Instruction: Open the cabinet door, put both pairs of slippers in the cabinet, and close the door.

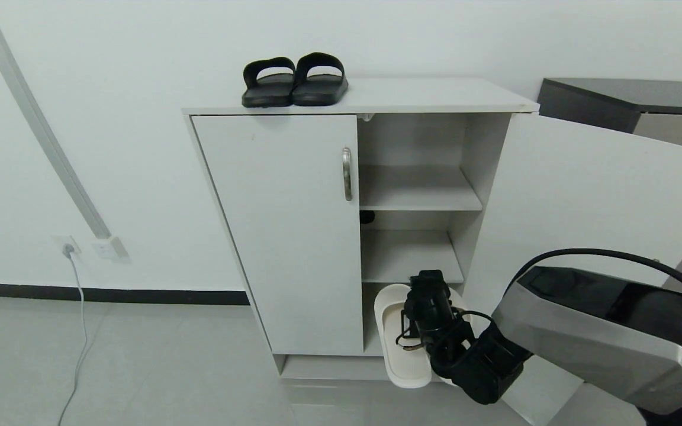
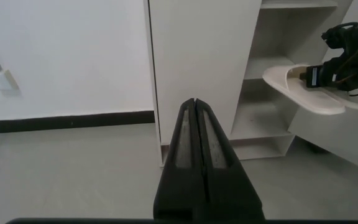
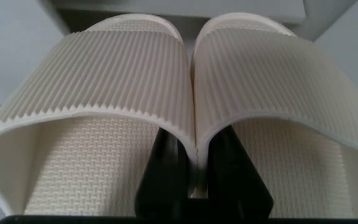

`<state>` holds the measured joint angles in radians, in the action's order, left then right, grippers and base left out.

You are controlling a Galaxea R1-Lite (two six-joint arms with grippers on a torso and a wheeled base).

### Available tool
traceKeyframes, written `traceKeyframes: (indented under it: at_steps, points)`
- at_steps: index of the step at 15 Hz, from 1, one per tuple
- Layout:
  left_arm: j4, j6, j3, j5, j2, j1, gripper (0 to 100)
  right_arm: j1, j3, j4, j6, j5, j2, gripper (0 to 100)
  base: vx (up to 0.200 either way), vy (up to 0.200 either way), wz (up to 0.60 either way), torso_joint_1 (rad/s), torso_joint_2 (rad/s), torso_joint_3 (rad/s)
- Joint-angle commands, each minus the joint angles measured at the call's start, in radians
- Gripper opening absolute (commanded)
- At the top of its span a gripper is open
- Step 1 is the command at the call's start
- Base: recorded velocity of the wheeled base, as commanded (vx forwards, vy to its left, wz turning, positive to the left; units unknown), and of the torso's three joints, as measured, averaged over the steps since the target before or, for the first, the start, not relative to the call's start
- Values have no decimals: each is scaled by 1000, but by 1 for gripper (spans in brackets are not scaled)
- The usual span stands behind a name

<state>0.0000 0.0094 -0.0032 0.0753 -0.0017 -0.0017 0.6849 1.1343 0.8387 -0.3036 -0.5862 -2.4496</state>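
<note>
Lighting the white wall (image 1: 110, 118) and cabinet (image 1: 282, 236) brightly and evenly, leaving all shadows soft-edged. Casting only a faint shadow beneath the black slippers (image 1: 295, 81) and under the cabinet top, dimming deeper inside the open half. Glinting palely along the silver arm shell (image 1: 589, 337) and sheening the grey floor (image 1: 140, 367). Tapering the cabinet toward the floor in the head view. Picking out every rib on the cream slippers (image 3: 135, 68) in the right wrist view, darkening beneath their straps around the right claw (image 3: 196, 168).
</note>
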Motion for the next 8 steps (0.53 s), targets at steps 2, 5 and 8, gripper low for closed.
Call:
traceKeyframes:
  at_steps: [2, 5, 8]
  points:
    - [0, 0, 0, 0, 2, 0, 0, -1, 24, 0, 0, -1, -55, 0, 0, 0, 0, 5, 5, -200]
    - [0, 0, 0, 0, 2, 0, 0, -7, 36, 5, -5, -7, -68, 0, 0, 0, 0, 1, 2, -193]
    - [0, -2, 0, 0, 2, 0, 0, -16, 39, 108, 14, -86, -65, 0, 0, 0, 0, 5, 2, -99]
